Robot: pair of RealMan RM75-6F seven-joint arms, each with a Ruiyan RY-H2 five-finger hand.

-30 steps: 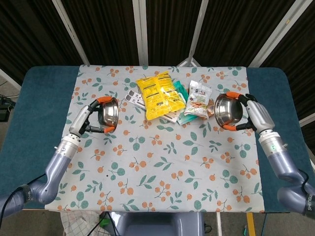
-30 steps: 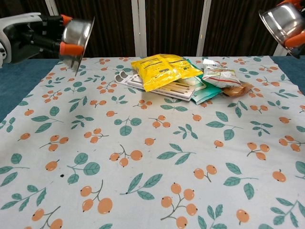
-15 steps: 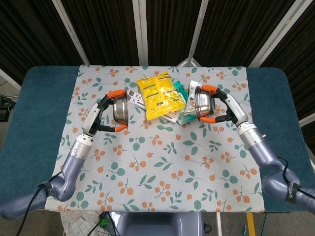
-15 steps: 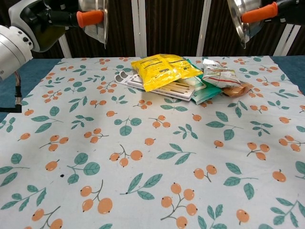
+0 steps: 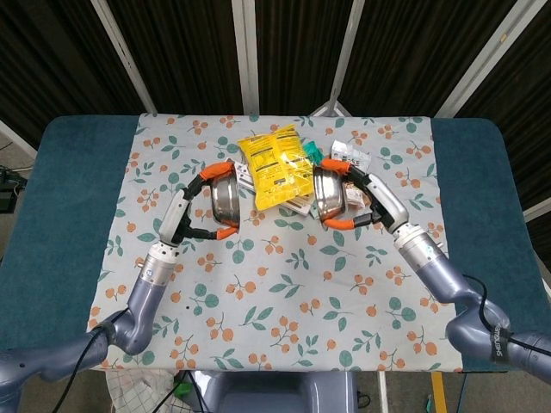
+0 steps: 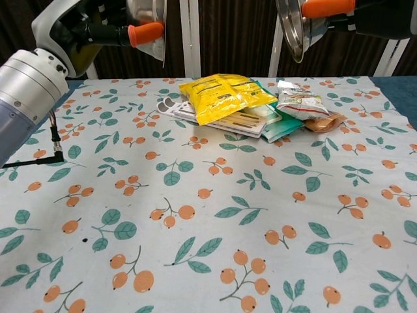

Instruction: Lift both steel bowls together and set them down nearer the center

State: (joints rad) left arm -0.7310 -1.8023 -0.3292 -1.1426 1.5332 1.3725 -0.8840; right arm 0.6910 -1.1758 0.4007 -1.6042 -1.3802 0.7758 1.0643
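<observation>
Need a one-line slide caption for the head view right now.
Left hand and right hand hold the left steel bowl and right steel bowl aloft beside the snack pile.

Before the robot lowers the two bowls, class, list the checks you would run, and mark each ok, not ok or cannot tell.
1. Left robot hand holds the left bowl: ok.
2. Right robot hand holds the right bowl: ok.
3. Both bowls off the cloth: ok, seen high in the chest view.
4. Bowls level: not ok, both tilted on their sides.
5. Bowls clear of the snack pile between them: cannot tell; in the head view they overlap its edges.
6. Bare cloth nearer the robot for setting down: ok.
</observation>
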